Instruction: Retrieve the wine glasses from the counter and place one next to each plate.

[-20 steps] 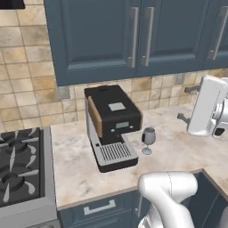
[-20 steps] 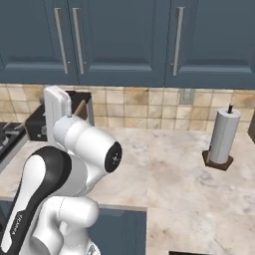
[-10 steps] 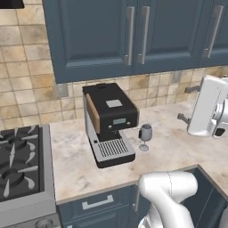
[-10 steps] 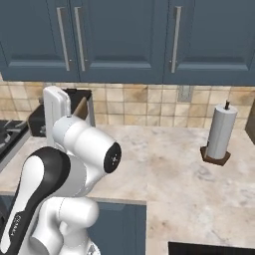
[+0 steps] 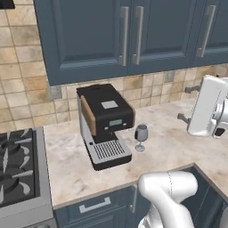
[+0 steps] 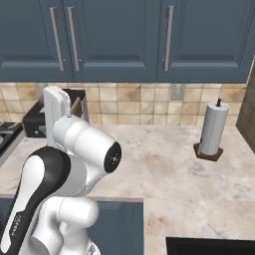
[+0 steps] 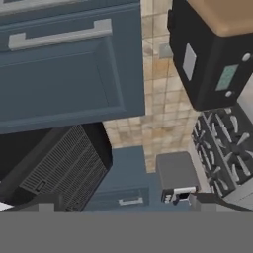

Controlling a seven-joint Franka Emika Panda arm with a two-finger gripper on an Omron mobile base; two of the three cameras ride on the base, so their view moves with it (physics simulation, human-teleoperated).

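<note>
marble worktop (image 5: 173, 147) carries one clear wine glass (image 5: 140, 135), upright just beside the black coffee machine (image 5: 104, 122), on its right. the hand camera looks sideways at cabinets and the machine, the jaws spread wide and holding nothing. this looks like the approach step, before any pickup; next the hand must swing round and come down toward the glass's stem

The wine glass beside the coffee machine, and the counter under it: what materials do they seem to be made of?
The wine glass looks like clear, slightly grey glass: the counter shows through its bowl and thin stem. The counter looks like polished beige marble or a similar stone, judging by its pale brown veins, though it could be an imitation. The coffee machine seems to be matte black plastic, with a tan, wood-like side panel.
</note>
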